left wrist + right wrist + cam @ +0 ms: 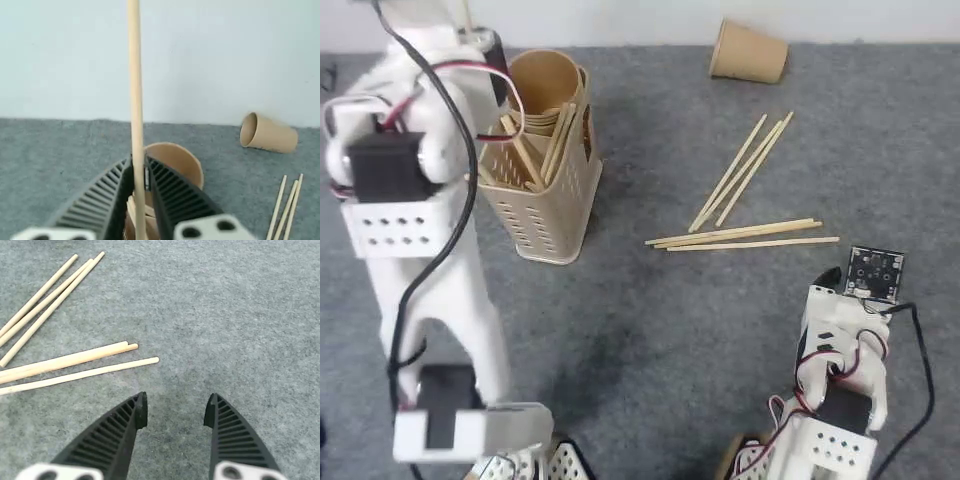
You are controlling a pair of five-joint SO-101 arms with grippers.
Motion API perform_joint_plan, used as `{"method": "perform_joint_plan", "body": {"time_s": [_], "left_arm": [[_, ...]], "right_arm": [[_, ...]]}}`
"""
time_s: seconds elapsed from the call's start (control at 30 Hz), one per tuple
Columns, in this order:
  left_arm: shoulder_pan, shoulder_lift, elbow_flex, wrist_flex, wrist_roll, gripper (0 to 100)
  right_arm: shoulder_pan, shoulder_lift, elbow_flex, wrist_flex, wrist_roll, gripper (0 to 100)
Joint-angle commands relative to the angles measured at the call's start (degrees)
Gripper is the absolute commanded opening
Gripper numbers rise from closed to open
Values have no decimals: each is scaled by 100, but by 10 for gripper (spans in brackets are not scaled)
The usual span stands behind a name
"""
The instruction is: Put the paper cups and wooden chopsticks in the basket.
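My left gripper is shut on one wooden chopstick, held upright over the beige basket. In the basket stand a paper cup and several chopsticks. A second paper cup lies on its side at the far edge of the carpet; the left wrist view has this lying cup beyond the basket. Three chopsticks lie slanted on the carpet, three more almost level below them. My right gripper is open with nothing in it, low over the carpet near the level chopsticks.
The table is covered with grey carpet, and a white wall runs along its far edge. The left arm's white body stands close beside the basket. The right arm sits at the near right corner.
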Motion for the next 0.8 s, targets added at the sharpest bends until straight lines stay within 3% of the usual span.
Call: {"method": "perform_joint_plan", "body": {"time_s": [0.0,0.13,0.27,0.53,0.77], "left_arm": [[62,-1064,1209,-615,53,9],[88,-2338,3275,-2198,26,9],[176,-3007,4989,-3745,-440,9],[202,-2084,5552,-4519,-466,10],[88,-1837,6281,-5319,9,13]], "right_arm": [[-4,-57,-35,-57,79,201],[-4,-57,-35,-57,79,201],[-13,-57,-35,-57,79,201],[-13,-57,-35,-57,79,201],[-13,-57,-35,-57,79,201]]}}
